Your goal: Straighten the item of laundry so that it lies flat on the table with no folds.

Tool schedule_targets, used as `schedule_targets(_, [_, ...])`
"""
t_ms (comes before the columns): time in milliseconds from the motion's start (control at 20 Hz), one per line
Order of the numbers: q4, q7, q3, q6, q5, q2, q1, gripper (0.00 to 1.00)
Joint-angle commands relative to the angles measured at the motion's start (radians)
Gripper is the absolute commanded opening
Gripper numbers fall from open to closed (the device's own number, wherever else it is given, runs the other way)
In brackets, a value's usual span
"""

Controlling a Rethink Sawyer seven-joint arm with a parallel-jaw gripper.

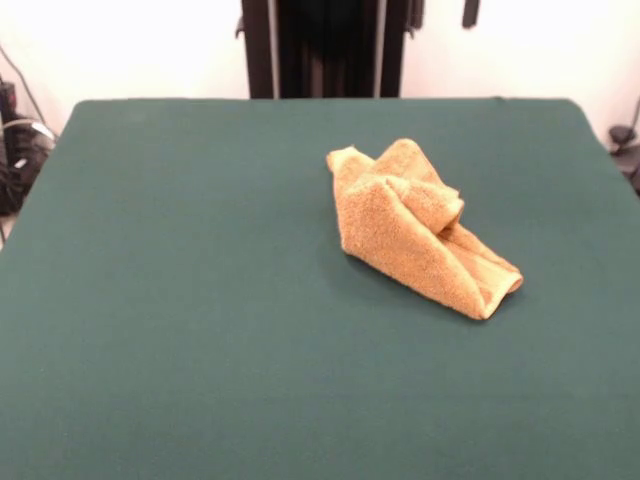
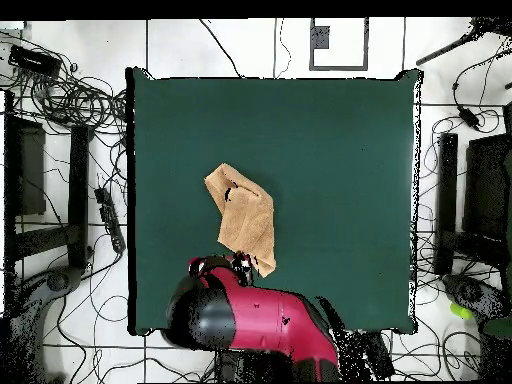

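Note:
The orange-tan towel (image 1: 415,225) lies crumpled in a folded heap on the dark green table (image 1: 200,320), right of centre and towards the far side. One end tapers to a flat folded corner at the near right. In the overhead view the towel (image 2: 243,217) is a bunched, elongated shape left of the centre of the table (image 2: 340,170). The red and black arm (image 2: 260,320) hangs over the table's bottom edge, just below the towel. Its gripper (image 2: 228,266) shows only as dark parts at the towel's lower end. The front view shows the gripper's dark fingertips at its top edge.
The robot's black pedestal (image 1: 320,48) stands behind the table's far edge. Cables (image 2: 70,95) and dark equipment (image 2: 45,200) lie on the floor around the table on both sides.

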Motion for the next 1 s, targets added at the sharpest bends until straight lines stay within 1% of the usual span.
schedule_targets(50, [-0.076,0.183,-0.011,-0.113,-0.033,0.211,0.021,1.0])
schedule_targets(150, [-0.1,0.184,-0.031,-0.143,-0.034,0.242,0.038,1.0])
schedule_targets(250, [-0.124,0.189,-0.056,-0.141,-0.023,0.26,0.06,1.0])
schedule_targets(450, [-0.193,0.186,-0.087,-0.147,-0.002,0.335,0.093,1.0])
schedule_targets(600, [-0.261,0.215,-0.134,-0.132,0.031,0.394,0.15,1.0])
schedule_targets(800, [-0.403,0.278,-0.238,-0.047,0.093,0.489,0.264,1.0])
schedule_targets(900, [-0.475,0.324,-0.311,0.007,0.133,0.54,0.335,1.0])
schedule_targets(1000, [-0.551,0.356,-0.372,0.089,0.164,0.589,0.394,1.0])
